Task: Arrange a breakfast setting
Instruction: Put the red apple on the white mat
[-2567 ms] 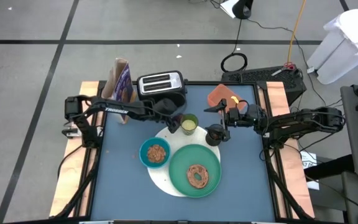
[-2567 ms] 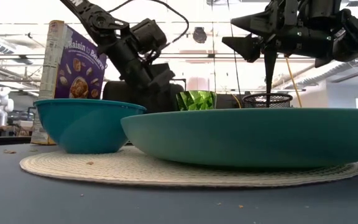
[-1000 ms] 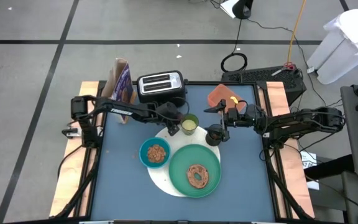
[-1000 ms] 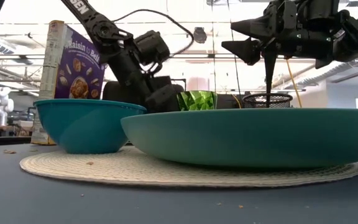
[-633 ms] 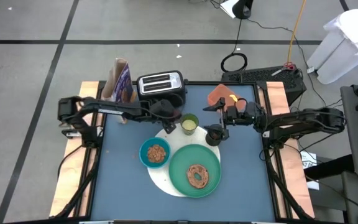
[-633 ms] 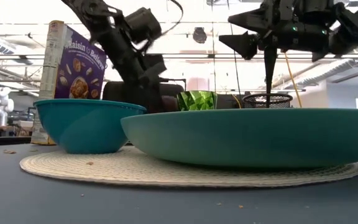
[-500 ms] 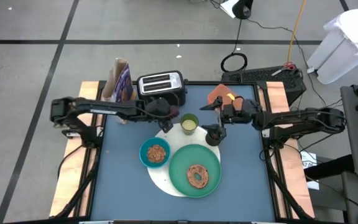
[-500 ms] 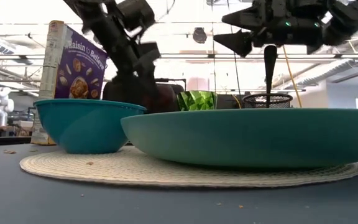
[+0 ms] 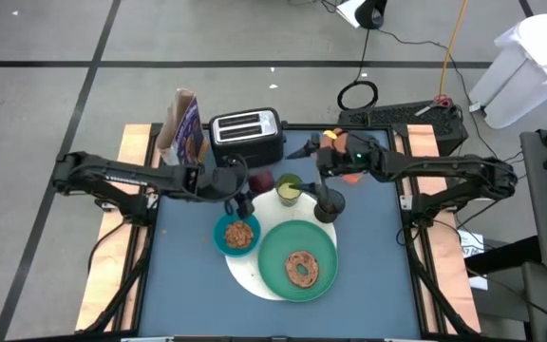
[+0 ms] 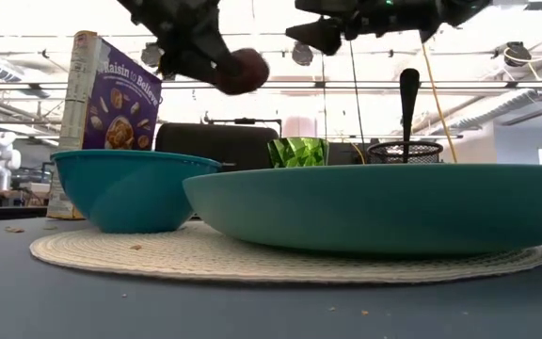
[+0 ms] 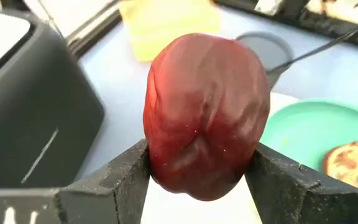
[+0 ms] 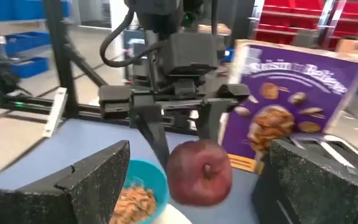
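My left gripper (image 9: 253, 185) is shut on the dark-red fruit (image 9: 263, 179), high above the table between the toaster and the blue bowl (image 9: 238, 233). My right gripper (image 9: 320, 164) is open and empty, raised above the small black cup (image 9: 328, 204), where the black spoon (image 10: 409, 94) stands upright. The lime cup (image 9: 289, 188) stands beside the black cup. The bowl and the large green plate (image 9: 275, 249) rest on the white round disc (image 9: 251, 277). The brown bagel (image 9: 302, 269) lies on the plate. My left gripper pinches the dark-red fruit between its two fingers (image 11: 124, 180), one on each opposite side of the fruit's lower half (image 11: 166, 168). The fingers come from the table's left, slanting a little down. The fruit is lifted clear, well above the bowl's rim (image 10: 247, 71).
A black toaster (image 9: 246, 133) and a purple cereal box (image 9: 184, 123) stand at the far edge. An orange tray (image 9: 343, 147) lies at the far right, under my right arm. Bare blue table (image 9: 183, 285) lies to the near left and near right.
My left gripper has risen with the dark-red fruit from beside the toaster, lifted it clear and drawn a little toward the table's near edge. My right gripper has risen off the spoon and gone toward the far left. The spoon stays standing in the black cup.
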{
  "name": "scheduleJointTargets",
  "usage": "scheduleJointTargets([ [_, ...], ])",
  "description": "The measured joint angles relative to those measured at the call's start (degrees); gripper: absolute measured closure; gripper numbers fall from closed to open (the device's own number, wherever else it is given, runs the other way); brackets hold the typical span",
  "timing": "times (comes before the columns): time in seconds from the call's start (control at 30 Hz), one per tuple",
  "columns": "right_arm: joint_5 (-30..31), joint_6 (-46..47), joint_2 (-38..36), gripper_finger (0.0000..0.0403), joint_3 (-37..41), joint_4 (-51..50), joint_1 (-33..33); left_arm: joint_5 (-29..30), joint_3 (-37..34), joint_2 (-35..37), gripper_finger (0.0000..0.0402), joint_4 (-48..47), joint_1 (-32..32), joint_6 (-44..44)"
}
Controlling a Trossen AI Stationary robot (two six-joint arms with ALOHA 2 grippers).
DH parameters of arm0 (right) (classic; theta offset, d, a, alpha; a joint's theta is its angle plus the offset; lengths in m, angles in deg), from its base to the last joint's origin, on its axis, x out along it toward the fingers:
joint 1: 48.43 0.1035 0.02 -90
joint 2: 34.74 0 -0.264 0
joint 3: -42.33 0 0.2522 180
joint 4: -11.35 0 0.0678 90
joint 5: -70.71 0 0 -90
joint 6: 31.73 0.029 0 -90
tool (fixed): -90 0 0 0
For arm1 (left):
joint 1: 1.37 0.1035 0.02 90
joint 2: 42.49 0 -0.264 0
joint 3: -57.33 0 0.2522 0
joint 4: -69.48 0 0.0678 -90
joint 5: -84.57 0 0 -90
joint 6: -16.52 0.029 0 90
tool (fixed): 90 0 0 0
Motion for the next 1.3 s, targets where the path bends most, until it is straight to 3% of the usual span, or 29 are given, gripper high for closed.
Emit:
scheduleJointTargets([
  [0.17,-5.40,1.54,6.10,0.0023,-3.95,-0.15,0.05,3.90,0.00,0.22,0.0167,0.47,-3.79,-0.96],
  [0.53,-7.19,1.53,14.53,0.0023,-4.95,6.14,0.07,6.28,0.00,0.22,0.0167,2.89,-6.81,-1.06],
  [1.3,-7.82,-4.93,14.58,0.0023,-4.95,8.87,1.24,6.31,0.00,0.20,0.0167,7.44,-6.76,1.72],
])
